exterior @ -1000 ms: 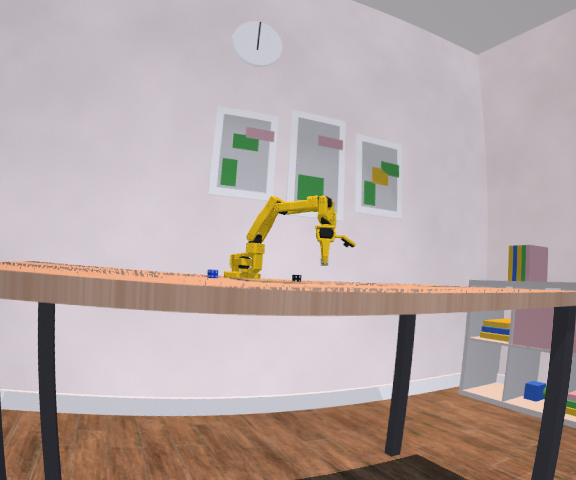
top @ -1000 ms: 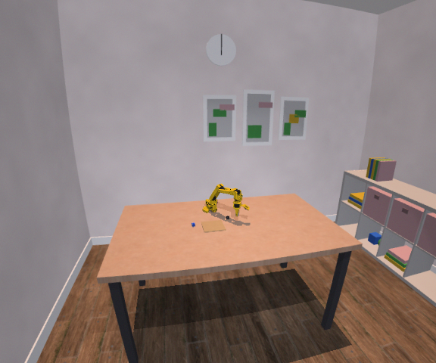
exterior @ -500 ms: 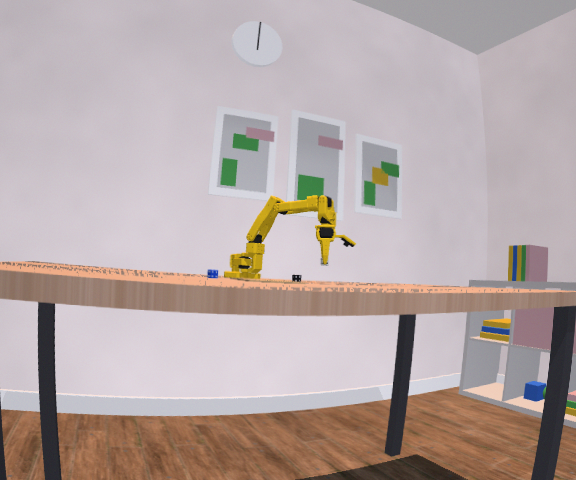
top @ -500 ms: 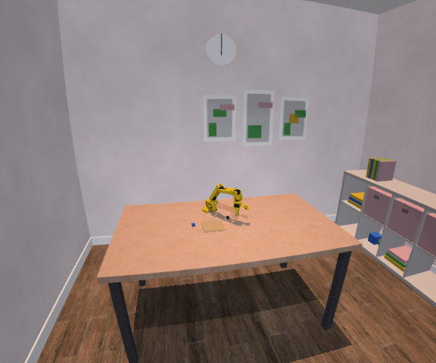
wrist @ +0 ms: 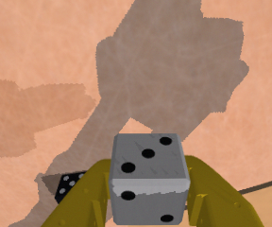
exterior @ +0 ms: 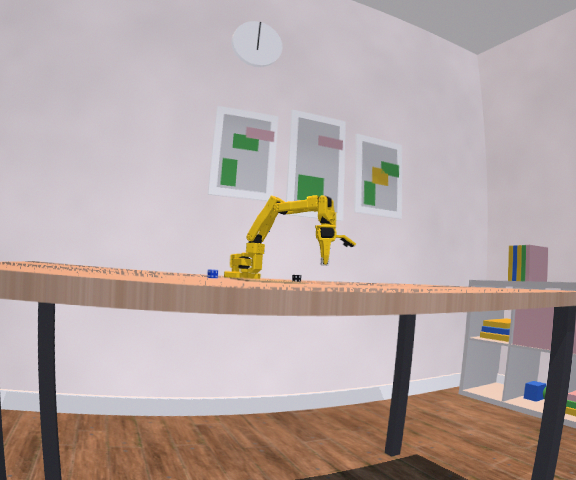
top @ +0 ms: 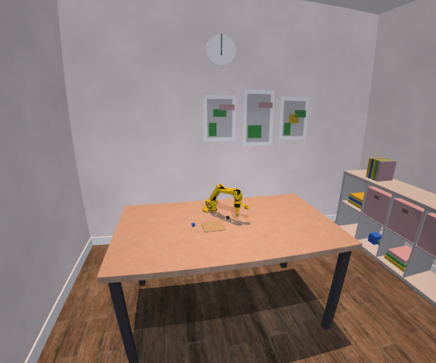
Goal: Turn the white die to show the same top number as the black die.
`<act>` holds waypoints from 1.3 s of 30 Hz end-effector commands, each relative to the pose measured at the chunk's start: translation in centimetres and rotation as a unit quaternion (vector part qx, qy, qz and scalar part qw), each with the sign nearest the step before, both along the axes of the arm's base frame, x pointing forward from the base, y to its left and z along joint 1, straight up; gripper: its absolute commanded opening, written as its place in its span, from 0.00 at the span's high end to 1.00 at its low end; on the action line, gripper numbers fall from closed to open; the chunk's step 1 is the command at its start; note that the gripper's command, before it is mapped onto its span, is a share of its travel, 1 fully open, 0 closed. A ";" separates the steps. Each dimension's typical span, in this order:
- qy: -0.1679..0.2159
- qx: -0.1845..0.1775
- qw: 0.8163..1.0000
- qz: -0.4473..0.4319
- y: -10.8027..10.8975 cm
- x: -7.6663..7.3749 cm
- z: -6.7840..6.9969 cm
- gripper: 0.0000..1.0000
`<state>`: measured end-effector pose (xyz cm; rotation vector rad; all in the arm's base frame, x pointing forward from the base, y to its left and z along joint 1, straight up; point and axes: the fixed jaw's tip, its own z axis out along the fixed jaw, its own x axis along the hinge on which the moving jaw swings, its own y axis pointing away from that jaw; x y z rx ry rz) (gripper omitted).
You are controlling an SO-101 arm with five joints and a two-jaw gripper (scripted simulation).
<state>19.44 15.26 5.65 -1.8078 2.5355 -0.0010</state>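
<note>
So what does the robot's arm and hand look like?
The arm is bright yellow and blocky, with black parts at its joints. Its base is yellow too. The hand has two smooth yellow fingers with tiny screw dots. No cables or writing show.

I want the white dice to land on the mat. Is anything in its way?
Nothing visible is. The gripper holds the white die up in the air, and the mat has no dice on it. The black die sits on the table just beyond the mat's corner, beside the path.
</note>
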 end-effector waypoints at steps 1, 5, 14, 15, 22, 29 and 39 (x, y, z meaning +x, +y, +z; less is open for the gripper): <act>-0.032 0.021 0.998 0.050 0.3 0.4 1.6 1.00; -0.034 0.019 0.996 0.085 0.3 0.4 1.6 1.00; -0.040 0.008 0.961 0.273 0.0 0.4 1.6 1.00; -0.041 0.007 0.955 0.293 0.0 0.4 1.6 1.00; -0.043 0.001 0.923 0.382 -0.2 0.5 1.6 1.00; -0.045 -0.003 0.890 0.454 -0.3 0.6 1.6 1.00; -0.045 -0.004 0.883 0.468 -0.3 0.6 1.6 1.00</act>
